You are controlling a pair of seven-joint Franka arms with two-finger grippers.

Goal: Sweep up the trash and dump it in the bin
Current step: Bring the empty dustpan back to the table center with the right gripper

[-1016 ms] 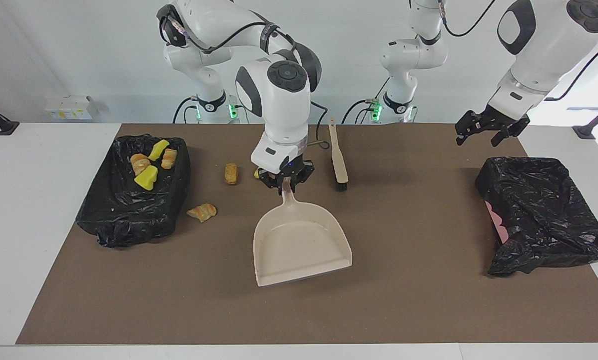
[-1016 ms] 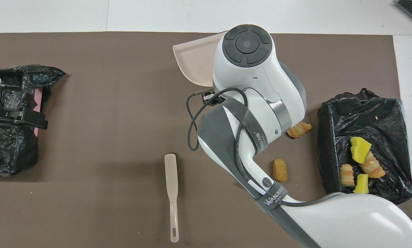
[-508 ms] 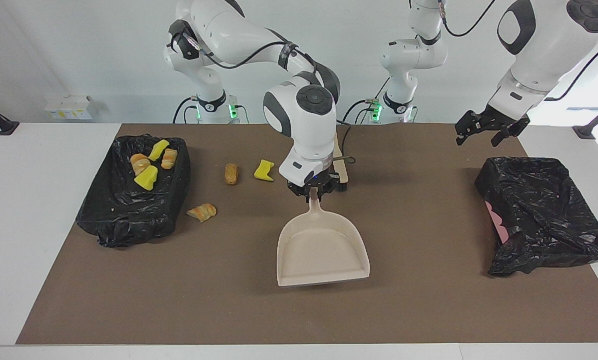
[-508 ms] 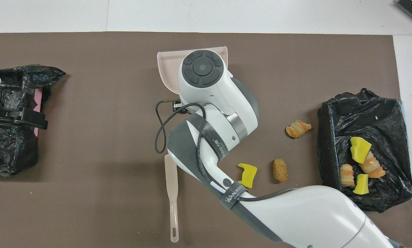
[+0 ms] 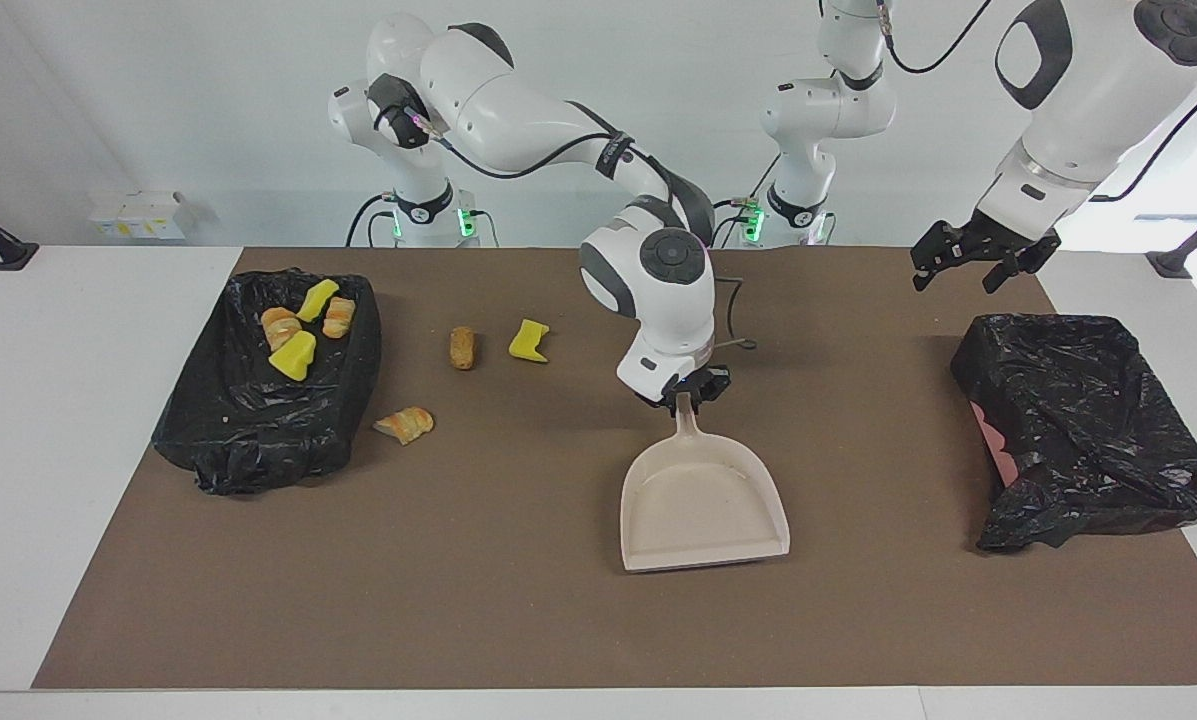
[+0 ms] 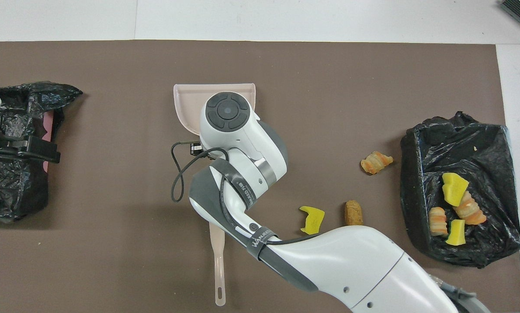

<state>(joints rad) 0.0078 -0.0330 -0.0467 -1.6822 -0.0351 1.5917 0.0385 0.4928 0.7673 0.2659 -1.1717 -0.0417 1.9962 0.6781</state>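
My right gripper (image 5: 685, 404) is shut on the handle of the beige dustpan (image 5: 703, 495), whose empty pan sits level at the mat's middle, mouth pointing away from the robots. In the overhead view the right arm covers most of the dustpan (image 6: 186, 102). Three pieces of trash lie loose on the mat: a yellow chunk (image 5: 529, 340) (image 6: 312, 219), a tan lump (image 5: 463, 347) (image 6: 353, 213) and a striped orange pastry (image 5: 405, 424) (image 6: 375, 161). Several more pieces lie in the black-lined bin (image 5: 258, 440) (image 6: 412, 174) at the right arm's end. My left gripper (image 5: 968, 265) (image 6: 29, 150) hangs open and waits.
A second black-bagged container (image 5: 1078, 430) (image 6: 16, 191) with a pink patch stands at the left arm's end, under the left gripper. The beige brush (image 6: 217, 261) lies on the mat close to the robots, partly under the right arm.
My right arm has carried the dustpan sideways toward the left arm's end, away from the bin, and uncovered the yellow chunk. The left arm and the trash have stayed put.
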